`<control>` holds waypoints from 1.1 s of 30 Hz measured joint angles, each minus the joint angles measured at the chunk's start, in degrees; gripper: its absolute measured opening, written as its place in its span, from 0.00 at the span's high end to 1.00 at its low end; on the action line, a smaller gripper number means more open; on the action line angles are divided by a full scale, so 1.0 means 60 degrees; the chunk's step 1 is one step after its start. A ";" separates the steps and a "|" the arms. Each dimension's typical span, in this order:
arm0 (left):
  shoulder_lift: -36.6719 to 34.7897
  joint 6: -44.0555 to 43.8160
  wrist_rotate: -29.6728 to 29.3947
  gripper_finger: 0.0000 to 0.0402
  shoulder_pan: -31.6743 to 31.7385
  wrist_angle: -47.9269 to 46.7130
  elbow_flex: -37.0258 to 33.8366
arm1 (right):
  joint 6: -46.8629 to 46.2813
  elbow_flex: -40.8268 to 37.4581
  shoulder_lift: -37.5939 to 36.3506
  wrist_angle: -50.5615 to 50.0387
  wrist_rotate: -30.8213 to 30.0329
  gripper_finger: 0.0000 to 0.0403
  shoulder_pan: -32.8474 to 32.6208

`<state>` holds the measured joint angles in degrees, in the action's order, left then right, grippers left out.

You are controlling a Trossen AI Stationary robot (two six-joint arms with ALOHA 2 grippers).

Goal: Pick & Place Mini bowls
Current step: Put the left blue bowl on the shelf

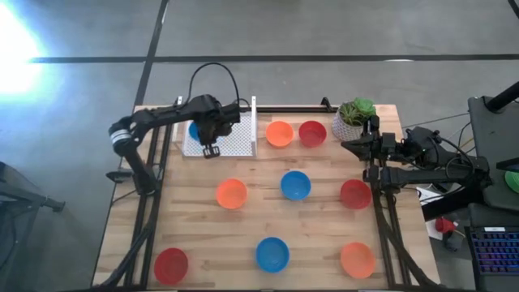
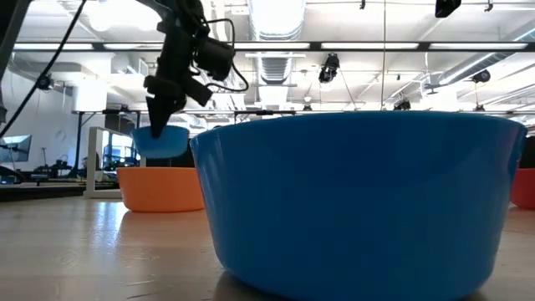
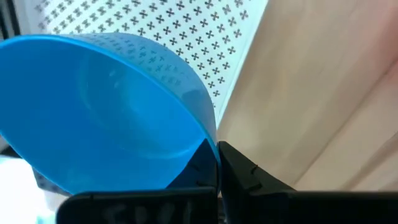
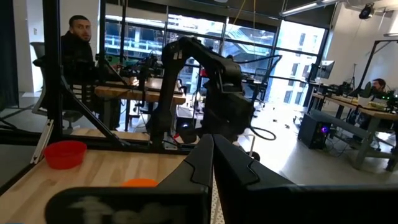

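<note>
Wooden table (image 1: 259, 219) carries eight mini bowls loose on its top, one more in the air.

White perforated tray (image 1: 231, 142) sits at the far left of the table, upright wall on its right edge.

Left arm reaches over that tray. Left gripper (image 1: 209, 139) is clenched on the rim of a blue mini bowl (image 1: 195, 130), which hangs tilted above the tray, clear of it in the low view (image 2: 161, 139). Left wrist view: the finger (image 3: 245, 177) pinches the rim, bowl opening toward the camera, perforated sheet behind it.

Right arm is parked at the right table edge, right gripper (image 1: 350, 146) next to the plant pot; fingers pressed together, holding nothing, per the right wrist view (image 4: 211, 168).

White plant pot (image 1: 353, 122) with green plant stands at the far right corner.

Bowls on the table, high view:
- far row: orange bowl (image 1: 279, 134) and red bowl (image 1: 312, 133), side by side, just right of the tray wall
- middle row: orange bowl (image 1: 231, 194), blue bowl (image 1: 296, 185), red bowl (image 1: 354, 194) near the right edge
- near row: red bowl (image 1: 171, 264), blue bowl (image 1: 272, 254), orange bowl (image 1: 358, 259)

All well apart except the far pair. The near blue one fills most of the low view.

A person (image 4: 78, 46) sits in the room beyond the table, seen in the right wrist view.
</note>
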<state>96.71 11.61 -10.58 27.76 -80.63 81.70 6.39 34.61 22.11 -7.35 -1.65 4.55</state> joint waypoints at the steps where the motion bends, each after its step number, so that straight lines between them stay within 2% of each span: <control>1: 0.0032 0.0313 -0.0005 1.00 0.0029 0.0001 -0.0029 | 0.0000 0.0000 0.0000 0.0000 0.0000 0.98 0.0001; 4: 0.0110 0.1099 -0.0099 1.00 0.0099 0.0009 -0.0071 | 0.0000 0.0000 0.0000 0.0004 0.0001 0.98 -0.0001; 9: 0.0277 0.1880 -0.0808 1.00 0.0213 0.0055 -0.0236 | 0.0004 0.0000 0.0004 0.0015 0.0000 0.98 -0.0002; 25: 0.0283 0.1823 -0.0715 1.00 0.1024 0.1193 -0.1733 | -0.0003 0.0000 0.0001 0.0046 0.0003 0.98 -0.0002; 33: 0.0279 0.1910 -0.0711 1.00 0.1025 0.1359 -0.1842 | -0.0033 0.0000 0.0002 0.0055 0.0002 0.98 -0.0002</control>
<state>98.39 23.07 -14.85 33.91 -72.47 70.65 6.20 34.61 22.12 -7.03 -1.64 4.54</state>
